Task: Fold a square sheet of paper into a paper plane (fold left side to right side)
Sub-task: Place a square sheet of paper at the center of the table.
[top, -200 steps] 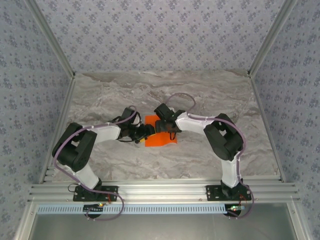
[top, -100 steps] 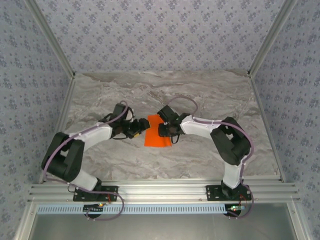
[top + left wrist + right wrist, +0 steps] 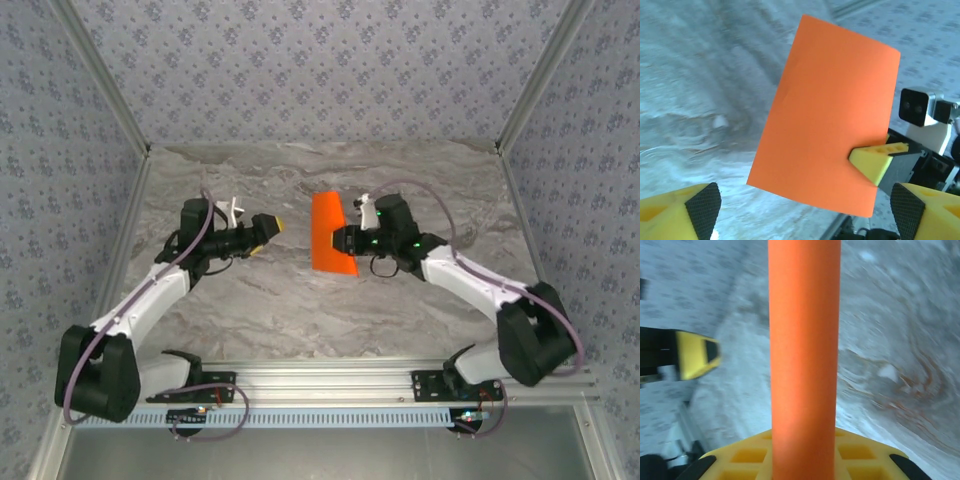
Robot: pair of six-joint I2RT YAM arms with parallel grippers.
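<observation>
The square sheet of paper [image 3: 330,232] is bright orange, bent over to a narrow rectangle and lifted off the table. My right gripper [image 3: 346,241] is shut on its right edge. In the left wrist view the sheet [image 3: 830,115] hangs in front, with one yellow right finger [image 3: 875,161] pinching it. The right wrist view meets the sheet [image 3: 804,350] as a rounded band rising from between my right gripper [image 3: 804,462] fingers. My left gripper [image 3: 268,227] stands open to the left of the sheet, apart from it, and its jaws [image 3: 807,215] hold nothing. A paper plane is out of view.
The grey marbled table top [image 3: 330,310] spreads under both arms. An aluminium rail [image 3: 320,380] runs along the near edge, with patterned walls and metal posts [image 3: 105,75] around the back and sides.
The right gripper shut on the sheet and lifted it off the table, up and back. The left gripper let go, opened wide and drew away to the left.
</observation>
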